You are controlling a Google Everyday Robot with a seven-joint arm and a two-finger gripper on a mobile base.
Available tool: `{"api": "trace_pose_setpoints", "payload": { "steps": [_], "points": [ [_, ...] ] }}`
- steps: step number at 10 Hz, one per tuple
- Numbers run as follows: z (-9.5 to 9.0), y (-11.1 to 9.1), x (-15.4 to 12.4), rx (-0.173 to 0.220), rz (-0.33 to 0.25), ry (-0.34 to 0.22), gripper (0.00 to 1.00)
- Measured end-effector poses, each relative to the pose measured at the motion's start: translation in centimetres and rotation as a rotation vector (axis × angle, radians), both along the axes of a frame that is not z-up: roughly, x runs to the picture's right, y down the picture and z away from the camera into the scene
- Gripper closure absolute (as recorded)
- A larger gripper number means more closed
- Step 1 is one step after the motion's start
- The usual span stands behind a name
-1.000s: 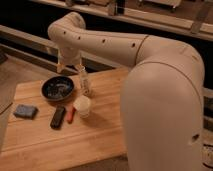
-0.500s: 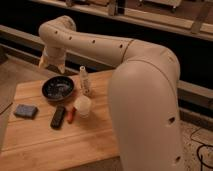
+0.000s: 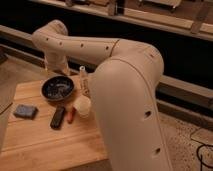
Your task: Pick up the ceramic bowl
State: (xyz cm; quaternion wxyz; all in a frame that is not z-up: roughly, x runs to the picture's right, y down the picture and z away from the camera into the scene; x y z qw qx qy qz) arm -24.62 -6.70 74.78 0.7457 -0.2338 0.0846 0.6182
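One ceramic bowl (image 3: 58, 89) is sitting ungrasped.
Your gripper (image 3: 61, 73) is hovering at its twelve o'clock rim, jaws standing apart, likely to straddle that rim.

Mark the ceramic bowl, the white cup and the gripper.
ceramic bowl (image 3: 58, 89), camera view, its dark inside.
white cup (image 3: 83, 106), camera view, its side wall.
gripper (image 3: 62, 73), camera view, between its fingertips, over the bowl's far rim.

The gripper (image 3: 61, 73) hangs over the worktop (image 3: 45, 145). The ceramic bowl (image 3: 57, 89) lies just in front of the jaws and a bottle (image 3: 83, 80) stands to their right. The cup (image 3: 82, 106), stick (image 3: 71, 116) and bar (image 3: 58, 117) lie further forward, with the pad (image 3: 25, 111) forward-left.
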Motion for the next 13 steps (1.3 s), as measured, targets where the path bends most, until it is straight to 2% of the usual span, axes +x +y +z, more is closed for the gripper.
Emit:
{"api": "trace_pose_setpoints", "payload": {
  "steps": [1, 3, 4, 6, 8, 10, 11, 13],
  "points": [
    [0.5, 1.2, -1.2, -0.025, -0.022, 0.003, 0.35],
    [1.3, 3.0, -2.5, -0.069, -0.025, 0.009, 0.35],
    [1.7, 4.0, -3.0, -0.100, -0.012, 0.016, 0.35],
    [2.0, 4.9, -3.3, -0.136, 0.022, 0.027, 0.35],
    [2.3, 5.8, -3.5, -0.157, 0.027, 0.021, 0.35],
    [2.7, 6.3, -4.3, -0.146, -0.043, -0.005, 0.35],
    [2.9, 6.0, -5.1, -0.121, -0.103, -0.025, 0.35],
    [3.3, 5.1, -6.0, -0.082, -0.167, -0.045, 0.35]
  ]
}}
